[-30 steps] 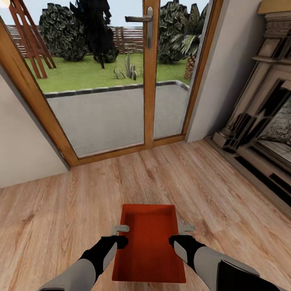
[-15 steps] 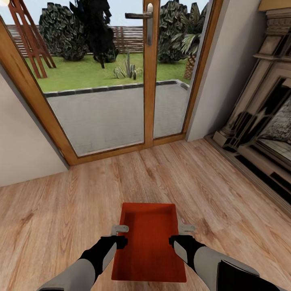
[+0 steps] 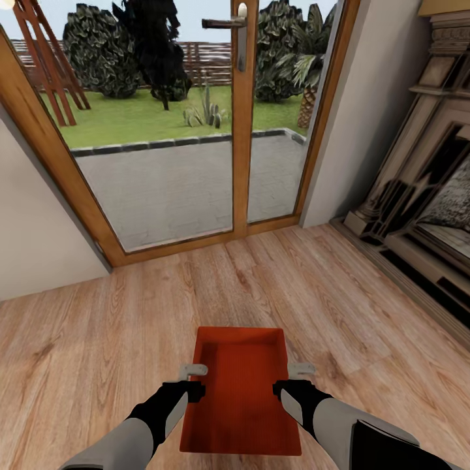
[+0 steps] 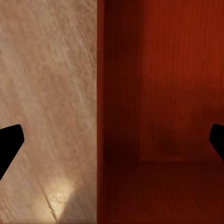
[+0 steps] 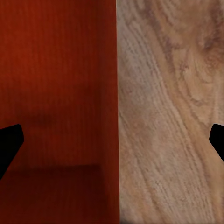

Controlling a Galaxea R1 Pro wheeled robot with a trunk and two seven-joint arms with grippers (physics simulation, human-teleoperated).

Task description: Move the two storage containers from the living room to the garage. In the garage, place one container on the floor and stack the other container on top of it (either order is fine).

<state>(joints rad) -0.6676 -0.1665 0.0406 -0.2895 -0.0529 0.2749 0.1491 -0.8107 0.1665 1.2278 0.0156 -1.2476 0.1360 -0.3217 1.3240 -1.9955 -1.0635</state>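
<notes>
One orange-red storage container (image 3: 240, 391) lies lengthwise in front of me on the light wood plank floor of the living room, open top up. My left gripper (image 3: 194, 378) is open and straddles its left long wall (image 4: 100, 93), one finger outside over the planks and one inside the bin. At the opposite long wall (image 5: 112, 93) my right gripper (image 3: 295, 377) stands open the same way. In both wrist views the black fingertips (image 4: 9, 140) (image 5: 9, 142) sit far apart and do not touch the wall.
Wood-framed glass doors (image 3: 238, 130) with a handle stand straight ahead, with a patio and garden beyond. The fireplace surround (image 3: 424, 196) runs along the right side. A pale wall (image 3: 39, 235) closes the left. Plank floor (image 3: 294, 294) lies between me and the doors.
The whole picture has shifted very slightly, so the camera moved a little. Both arms and the container hold the same places relative to each other.
</notes>
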